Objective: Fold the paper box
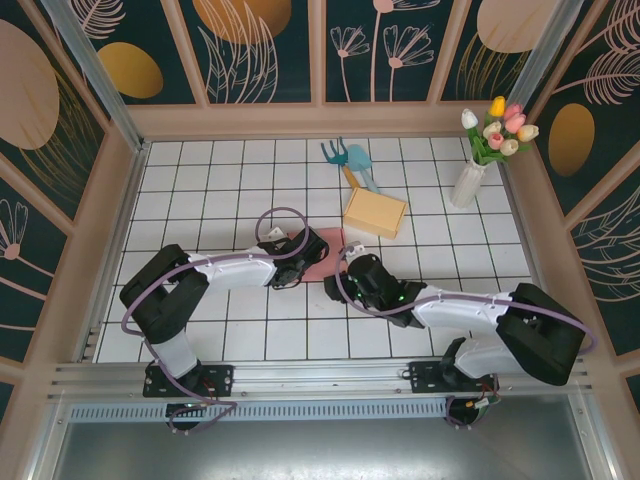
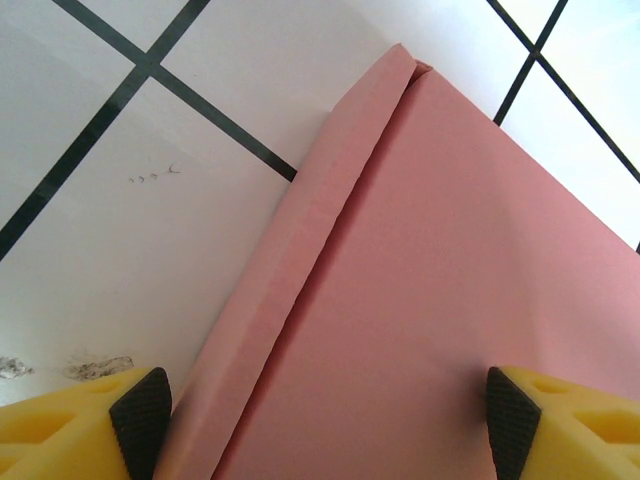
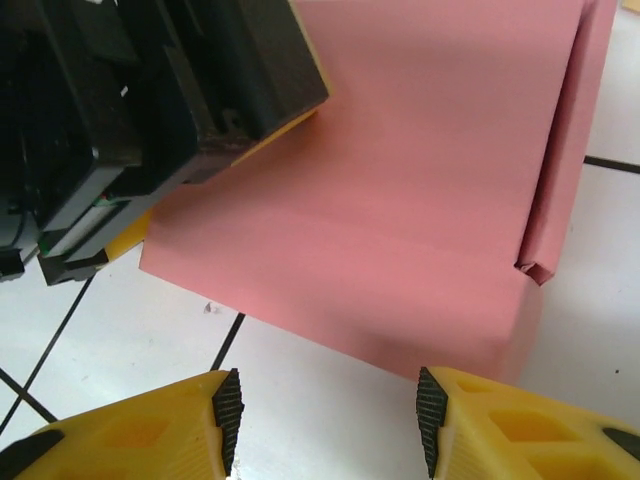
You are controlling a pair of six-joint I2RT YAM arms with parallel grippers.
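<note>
Robot lab test booth: gridded white tabletop (image 1: 200, 190), floral printed wall panels (image 1: 260, 50), aluminium rail (image 1: 320, 375) with two arms (image 1: 470, 305) bolted on.

nothing legible here: no words, numbers, brands or signs can be read. the nearest thing to writing is a short row of faint grey tick-like marks (image 2: 155, 177) on the white tiled table top (image 2: 120, 260) in the left wrist view, too small and scratchy to make out as letters. the flat pink paper box (image 2: 450, 300) has plain faces.
</note>
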